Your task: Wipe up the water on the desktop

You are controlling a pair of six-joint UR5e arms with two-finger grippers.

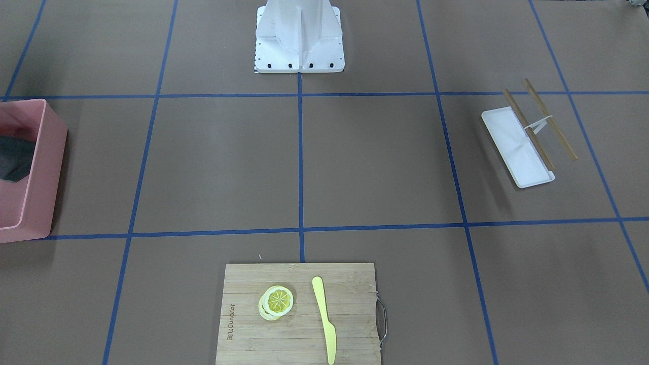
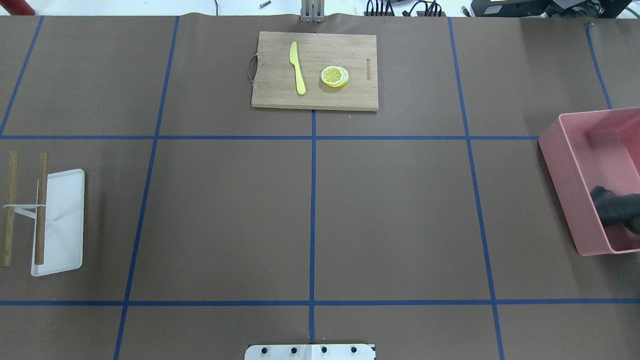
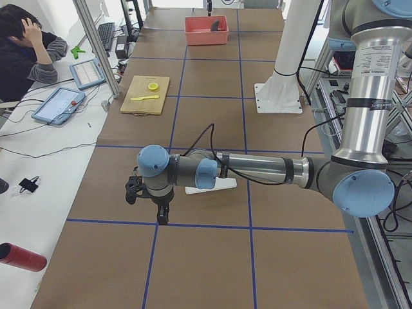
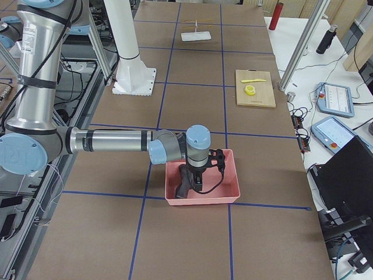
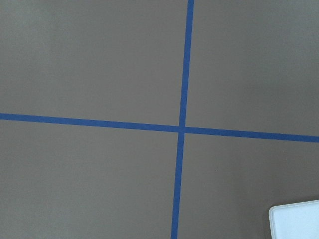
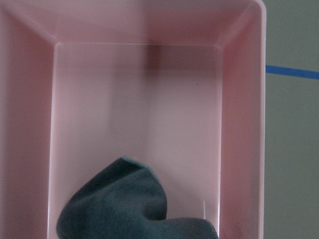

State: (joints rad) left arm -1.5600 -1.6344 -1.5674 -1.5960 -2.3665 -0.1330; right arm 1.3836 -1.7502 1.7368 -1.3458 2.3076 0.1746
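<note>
1. The right hand [image 4: 198,181] hangs over the pink bin [image 4: 230,188] at the right end of the worktop [image 2: 390,215]. A dark grey-green cloth [image 6: 134,209] lies directly below it, bunched against one end wall of the bin.
2. The right hand is by far the nearer to the cloth. The left hand [image 3: 159,212] is at the opposite end, near the white tray [image 2: 60,220] and the two wooden sticks [image 2: 25,210].
3. Neither hand shows in any view but a side one, so I cannot tell whether their fingers are apart or together.
4. The cloth looks soft and crumpled, with no clear long axis.
5. The worktop is matte brown with blue tape lines [image 2: 313,220]. No water is visible on it in these views, so I cannot tell where to wipe.
6. A bamboo cutting board [image 2: 315,70] on the far side carries a yellow knife [image 2: 298,67] and lemon slices [image 2: 334,76].
</note>
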